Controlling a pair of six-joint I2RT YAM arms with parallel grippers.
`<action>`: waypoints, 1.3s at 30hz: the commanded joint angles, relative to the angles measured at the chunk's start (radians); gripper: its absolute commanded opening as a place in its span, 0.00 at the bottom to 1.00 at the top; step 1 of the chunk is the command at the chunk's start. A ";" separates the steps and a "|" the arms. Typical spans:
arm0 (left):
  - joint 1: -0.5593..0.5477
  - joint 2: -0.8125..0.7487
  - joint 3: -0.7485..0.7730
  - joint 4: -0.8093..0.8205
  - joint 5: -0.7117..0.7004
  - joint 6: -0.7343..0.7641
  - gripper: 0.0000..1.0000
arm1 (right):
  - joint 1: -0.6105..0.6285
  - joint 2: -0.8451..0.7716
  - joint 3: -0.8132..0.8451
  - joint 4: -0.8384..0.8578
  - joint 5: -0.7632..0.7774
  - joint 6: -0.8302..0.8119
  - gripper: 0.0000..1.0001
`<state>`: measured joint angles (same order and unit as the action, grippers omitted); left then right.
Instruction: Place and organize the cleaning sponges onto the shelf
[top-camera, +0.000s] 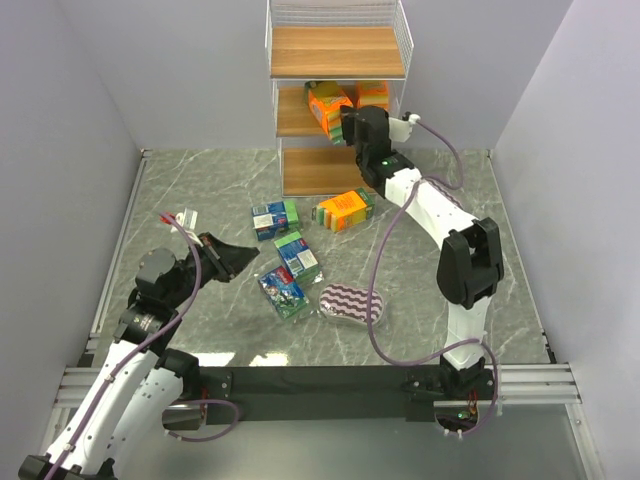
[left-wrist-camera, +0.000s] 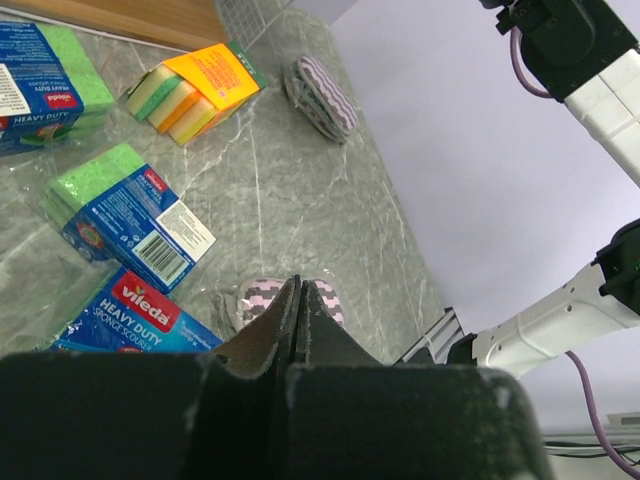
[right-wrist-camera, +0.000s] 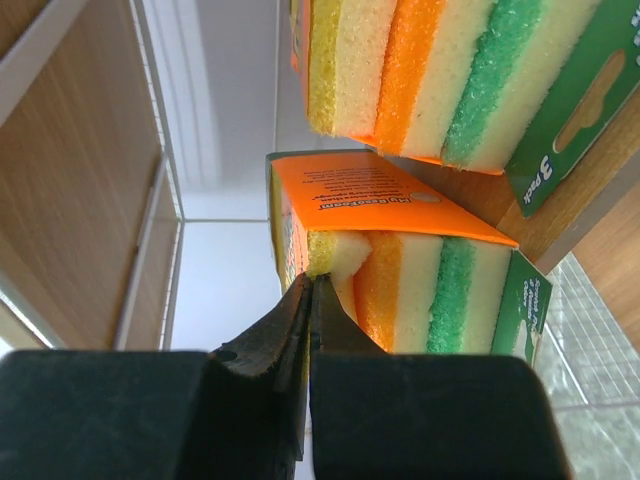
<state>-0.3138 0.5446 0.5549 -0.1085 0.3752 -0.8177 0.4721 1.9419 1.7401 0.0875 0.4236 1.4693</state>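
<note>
The shelf (top-camera: 335, 52) stands at the back. Its middle board holds two orange sponge packs (top-camera: 330, 105) (top-camera: 373, 94). My right gripper (top-camera: 350, 128) is at that board. In the right wrist view it (right-wrist-camera: 310, 285) is shut at the yellow corner of the lower orange pack (right-wrist-camera: 420, 280), with the other pack (right-wrist-camera: 440, 70) above. On the table lie an orange pack (top-camera: 345, 210), three blue-green packs (top-camera: 272, 218) (top-camera: 297, 253) (top-camera: 282, 290) and a striped oval pad (top-camera: 352, 303). My left gripper (top-camera: 235, 258) is shut and empty, left of the packs; its wrist view (left-wrist-camera: 297, 285) looks over the pad (left-wrist-camera: 250, 300).
A second striped oval pad (left-wrist-camera: 322, 95) lies near the shelf's foot beside the orange pack (left-wrist-camera: 200, 85). A small red and white part sits on my left gripper. Grey walls close in on the left, back and right.
</note>
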 joint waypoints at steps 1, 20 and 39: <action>-0.001 -0.012 0.028 0.003 -0.012 -0.009 0.01 | 0.017 0.009 0.053 0.028 0.110 0.026 0.00; -0.002 0.006 0.039 -0.003 -0.012 -0.008 0.01 | 0.065 0.054 0.119 0.015 0.342 0.037 0.00; -0.001 -0.011 0.068 -0.056 -0.027 0.006 0.01 | 0.068 0.146 0.213 -0.025 0.400 0.121 0.00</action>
<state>-0.3138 0.5499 0.5861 -0.1593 0.3668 -0.8242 0.5308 2.0785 1.9152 0.0452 0.7528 1.5612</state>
